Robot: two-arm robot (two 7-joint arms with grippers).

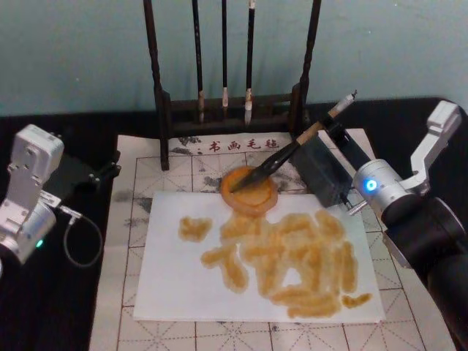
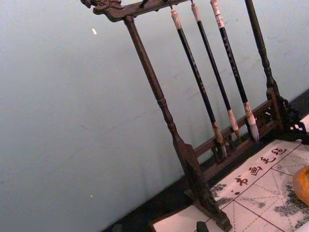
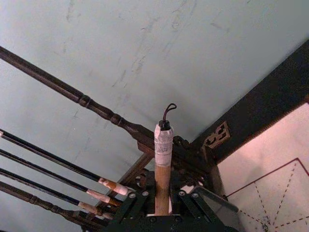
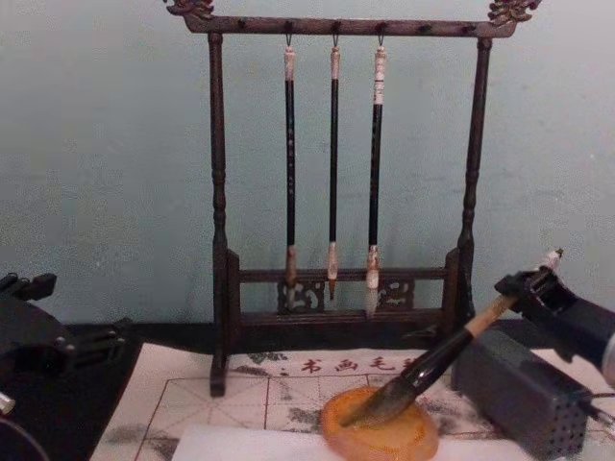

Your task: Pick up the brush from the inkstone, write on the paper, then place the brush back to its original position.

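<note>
Already the paper [image 1: 175,281] carries a broad patch of orange-amber strokes in my head view, so I judge the writing done. My right gripper [image 1: 330,130] sits behind and to the right of the inkstone [image 1: 249,190], clenched on the tan upper handle of the brush [image 1: 292,150], which slants down to the left with its dark bristles resting in the dish. My left gripper [image 1: 102,172] is parked well off to the left, over the black table edge; its jaws stand wide open.

From my left wrist I see the brush rack [image 2: 193,179] with three thin brushes hanging, and a sliver of the orange dish at the edge.

From my right wrist, the white-capped handle end rises straight out between my jaws, which press against it on both sides.

From my chest, the bristles lie inside the raised rim, the handle leaning up to the right into my grip, beside the grey block [image 4: 524,389].

What is left, I judge: settle the brush on the rim, release, and back away.
</note>
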